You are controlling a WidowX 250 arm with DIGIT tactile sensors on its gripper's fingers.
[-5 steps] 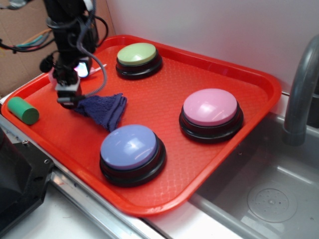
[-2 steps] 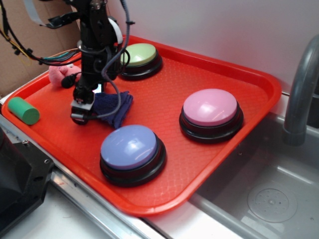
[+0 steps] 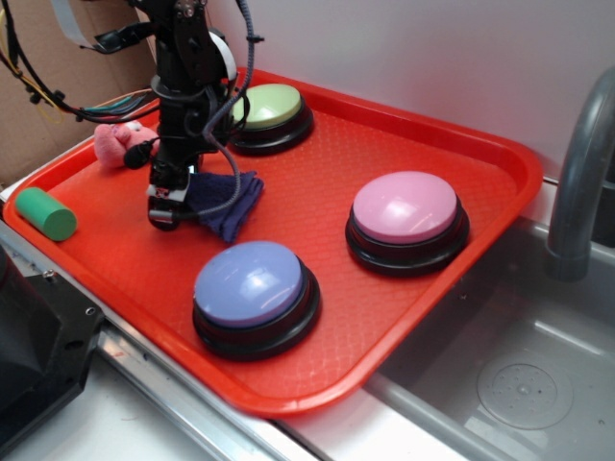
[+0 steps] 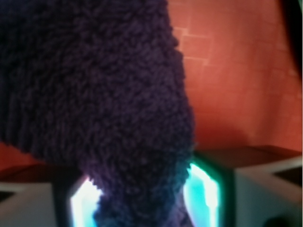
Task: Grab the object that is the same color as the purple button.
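One cloth: the knitted purple cloth (image 3: 229,198) lies on the left half of the red tray (image 3: 317,173), bunched, between the green-topped button (image 3: 266,106) far behind it and the purple button (image 3: 252,283) near the front edge.
Colour match: its dark purple-blue is the nearest match to that lavender dome, unlike the pink plush toy (image 3: 115,142) or the green cylinder (image 3: 43,212) further left.
Grip: the gripper (image 3: 165,205) stands at the cloth's left edge; the wrist view shows the cloth (image 4: 102,104) running down between the two lit fingers (image 4: 203,189), which pinch a fold of it.
Step in hand: securing the grasp, by my reading.
Doing it well: keep the pinch firm on the fold, then lift straight up so the soft knit does not slip out or drag toward the near button.
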